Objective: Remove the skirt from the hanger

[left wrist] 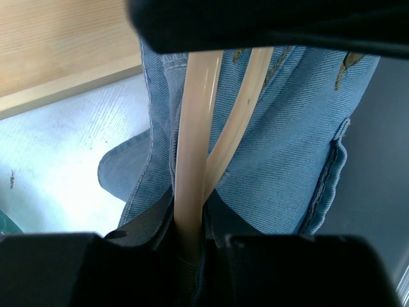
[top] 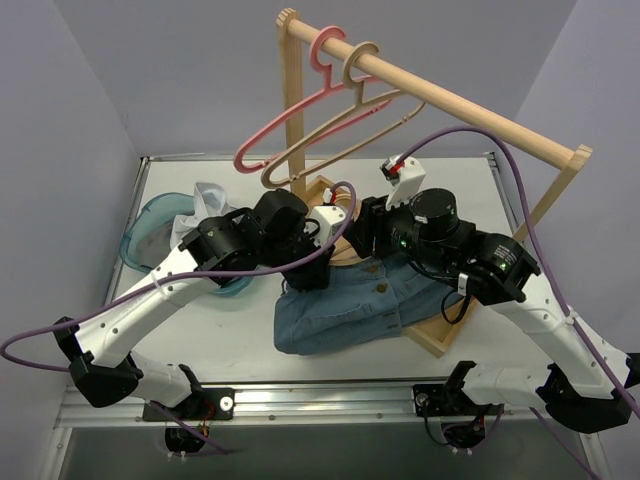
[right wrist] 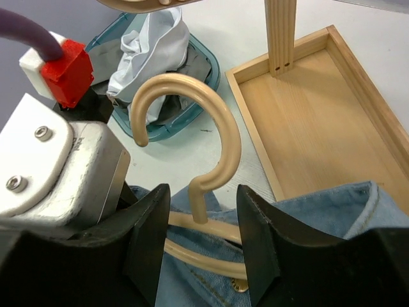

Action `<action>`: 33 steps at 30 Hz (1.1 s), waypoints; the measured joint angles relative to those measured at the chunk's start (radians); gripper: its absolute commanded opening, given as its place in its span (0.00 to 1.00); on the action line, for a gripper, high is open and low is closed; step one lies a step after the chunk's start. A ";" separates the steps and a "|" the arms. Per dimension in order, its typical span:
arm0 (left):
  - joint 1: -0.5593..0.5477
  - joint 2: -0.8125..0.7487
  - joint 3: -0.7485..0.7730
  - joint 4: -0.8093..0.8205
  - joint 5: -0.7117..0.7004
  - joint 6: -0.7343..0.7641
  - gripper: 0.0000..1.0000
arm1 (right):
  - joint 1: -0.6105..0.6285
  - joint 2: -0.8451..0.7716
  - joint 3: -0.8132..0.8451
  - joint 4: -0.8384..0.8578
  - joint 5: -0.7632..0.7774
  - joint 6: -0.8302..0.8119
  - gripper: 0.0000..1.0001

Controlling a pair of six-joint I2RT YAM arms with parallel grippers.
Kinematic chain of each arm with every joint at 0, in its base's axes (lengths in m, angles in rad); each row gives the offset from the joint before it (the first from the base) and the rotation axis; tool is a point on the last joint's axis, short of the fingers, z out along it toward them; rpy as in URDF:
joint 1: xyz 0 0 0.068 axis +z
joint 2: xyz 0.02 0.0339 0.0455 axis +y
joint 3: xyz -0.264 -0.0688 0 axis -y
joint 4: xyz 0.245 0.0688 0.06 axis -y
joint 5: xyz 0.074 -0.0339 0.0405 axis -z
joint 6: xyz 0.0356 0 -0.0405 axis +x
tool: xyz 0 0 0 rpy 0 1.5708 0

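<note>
A blue denim skirt (top: 350,310) is held up above the table and partly above the rack's wooden base. A beige hanger (right wrist: 214,134) is still in its waistband, with the hook sticking out towards the basket. My left gripper (top: 312,268) is shut on one beige hanger arm (left wrist: 192,160) at the skirt's waist (left wrist: 287,147). My right gripper (top: 362,238) is open. In the right wrist view its black fingers (right wrist: 255,230) stand on either side of the hanger's neck, above the denim (right wrist: 332,204), without touching it.
A wooden clothes rack (top: 450,105) stands over the table and carries a pink hanger (top: 290,115) and a beige hanger (top: 340,130). Its tray base (right wrist: 319,115) lies right of the skirt. A teal basket (top: 150,225) with white cloth (right wrist: 153,51) sits at the left.
</note>
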State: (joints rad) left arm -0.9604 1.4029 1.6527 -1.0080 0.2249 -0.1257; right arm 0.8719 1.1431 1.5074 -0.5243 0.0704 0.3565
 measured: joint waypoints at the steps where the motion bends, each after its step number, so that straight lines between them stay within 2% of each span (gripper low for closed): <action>1: 0.000 -0.004 -0.005 0.000 0.006 0.002 0.02 | 0.000 0.000 -0.007 0.008 -0.004 -0.002 0.41; 5: 0.000 -0.023 -0.031 0.002 0.029 0.007 0.02 | 0.000 0.000 -0.044 0.039 -0.012 -0.007 0.36; 7: 0.001 -0.032 -0.043 0.002 0.040 0.007 0.02 | 0.000 0.000 -0.065 0.053 -0.012 -0.011 0.27; 8: 0.002 -0.036 -0.048 0.003 0.042 0.007 0.02 | 0.000 0.000 -0.074 0.059 -0.017 -0.009 0.17; 10: 0.007 -0.042 -0.058 0.006 0.045 0.006 0.02 | 0.002 -0.002 -0.088 0.085 -0.023 0.016 0.11; 11: 0.011 -0.045 -0.061 0.013 0.047 0.006 0.02 | 0.002 -0.003 -0.094 0.097 -0.022 0.019 0.00; 13: 0.021 -0.055 -0.072 0.026 0.050 0.006 0.02 | 0.002 -0.006 -0.110 0.124 -0.026 0.031 0.00; 14: 0.025 -0.061 -0.077 0.026 0.050 0.006 0.10 | 0.002 -0.008 -0.118 0.135 -0.027 0.036 0.00; 15: 0.027 -0.067 -0.082 0.026 0.050 0.006 0.22 | 0.002 -0.010 -0.125 0.145 -0.026 0.040 0.00; 18: 0.028 -0.089 -0.096 0.046 0.062 0.002 0.67 | 0.006 -0.025 -0.148 0.156 -0.021 0.055 0.00; 21: 0.031 -0.145 -0.109 0.114 0.072 -0.001 0.84 | 0.006 -0.051 -0.169 0.107 0.002 0.063 0.00; 23: 0.033 -0.200 -0.127 0.146 0.072 -0.002 0.88 | 0.006 -0.069 -0.177 0.068 0.015 0.065 0.00; 27: 0.040 -0.300 -0.168 0.193 0.074 -0.001 0.89 | 0.006 -0.114 -0.181 0.027 0.024 0.066 0.00; 33: 0.041 -0.314 -0.217 0.215 0.083 -0.008 0.89 | 0.006 -0.194 -0.181 0.019 0.027 0.084 0.00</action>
State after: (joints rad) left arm -0.9192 1.0893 1.4361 -0.7933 0.3080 -0.1337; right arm 0.8780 0.9489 1.3266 -0.5056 0.0975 0.4400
